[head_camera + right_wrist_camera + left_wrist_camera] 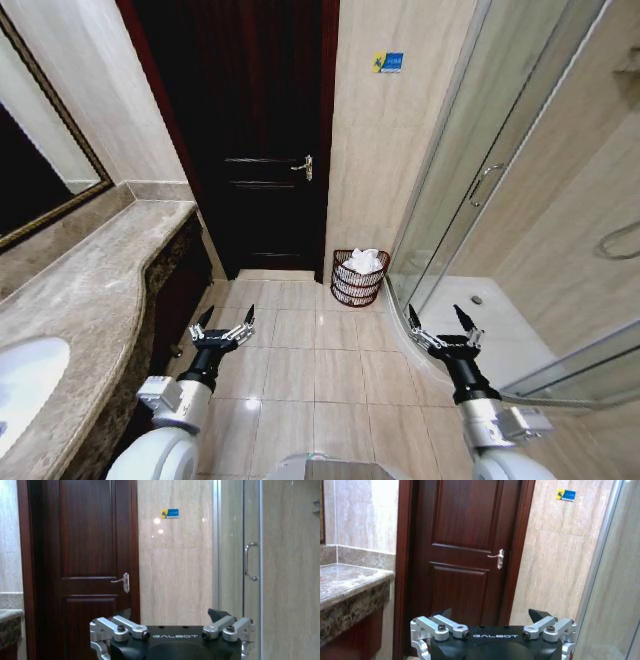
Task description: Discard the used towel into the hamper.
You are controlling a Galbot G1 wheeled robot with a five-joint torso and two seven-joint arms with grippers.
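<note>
Towel, white and crumpled, sits inside hamper on the floor at the far wall, between door and shower glass. Left claw and right claw hang wide open, empty, well apart from it. Discard looks done.
</note>
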